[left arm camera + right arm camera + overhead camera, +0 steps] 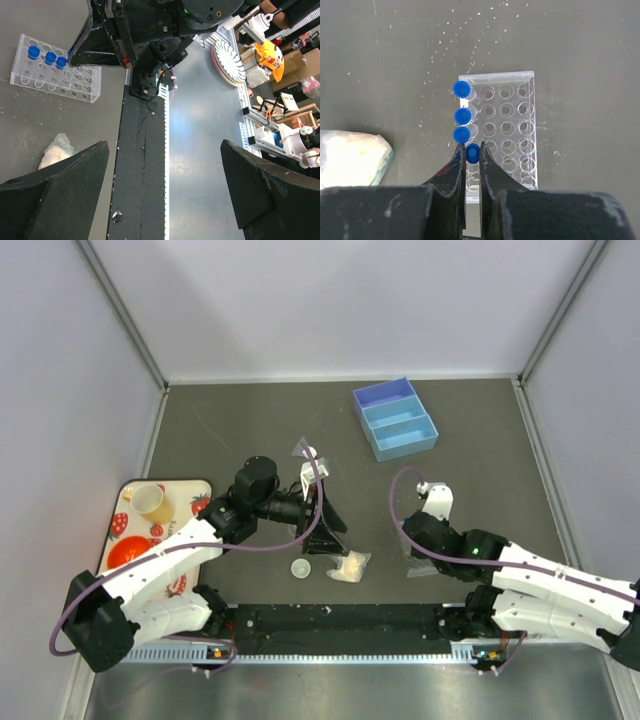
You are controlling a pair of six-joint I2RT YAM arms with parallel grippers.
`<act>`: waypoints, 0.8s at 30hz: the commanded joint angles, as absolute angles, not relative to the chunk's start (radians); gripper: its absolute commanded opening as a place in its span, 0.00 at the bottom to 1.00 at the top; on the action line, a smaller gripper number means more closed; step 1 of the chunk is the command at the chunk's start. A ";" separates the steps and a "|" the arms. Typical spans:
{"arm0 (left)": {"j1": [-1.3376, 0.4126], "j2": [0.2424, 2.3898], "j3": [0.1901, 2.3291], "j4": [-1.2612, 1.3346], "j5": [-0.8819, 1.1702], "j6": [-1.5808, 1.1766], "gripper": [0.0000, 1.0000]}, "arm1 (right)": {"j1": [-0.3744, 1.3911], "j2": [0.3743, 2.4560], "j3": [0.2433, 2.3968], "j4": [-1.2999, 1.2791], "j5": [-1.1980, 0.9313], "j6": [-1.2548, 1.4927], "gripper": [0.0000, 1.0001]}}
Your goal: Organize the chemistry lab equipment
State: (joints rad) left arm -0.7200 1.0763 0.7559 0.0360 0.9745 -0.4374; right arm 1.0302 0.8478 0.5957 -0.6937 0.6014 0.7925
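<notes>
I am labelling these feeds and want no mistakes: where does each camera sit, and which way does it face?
Top external: above and behind the robot, facing down on the table; both arms show.
Left wrist: on the left arm, facing across the near edge toward the room; the open left gripper frames it.
Right wrist: facing straight down on the tube rack; the right gripper is shut on a blue-capped tube.
Shared: both wrist views show that rack and the pale packet.

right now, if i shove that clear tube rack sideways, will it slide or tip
Probably slides, not tips: the tube rack lies low and broad on the table. Likely light, thin clear plastic, mostly empty holes. Blue-capped tubes sit along one edge, so it might twist.
</notes>
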 commanded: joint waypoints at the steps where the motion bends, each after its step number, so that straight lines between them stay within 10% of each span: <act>1: -0.723 1.080 0.798 0.055 0.976 -0.414 0.99 | 1.043 0.861 0.601 -0.672 0.663 0.773 0.00; 24: -0.721 1.080 0.795 0.051 0.974 -0.411 0.99 | 1.043 0.884 0.575 -0.664 0.706 0.775 0.00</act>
State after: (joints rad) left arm -0.7200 1.0763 0.7567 0.0303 0.9741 -0.4309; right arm 1.0325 0.8795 0.5926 -0.6849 0.6811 0.7780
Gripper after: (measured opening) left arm 0.990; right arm 0.047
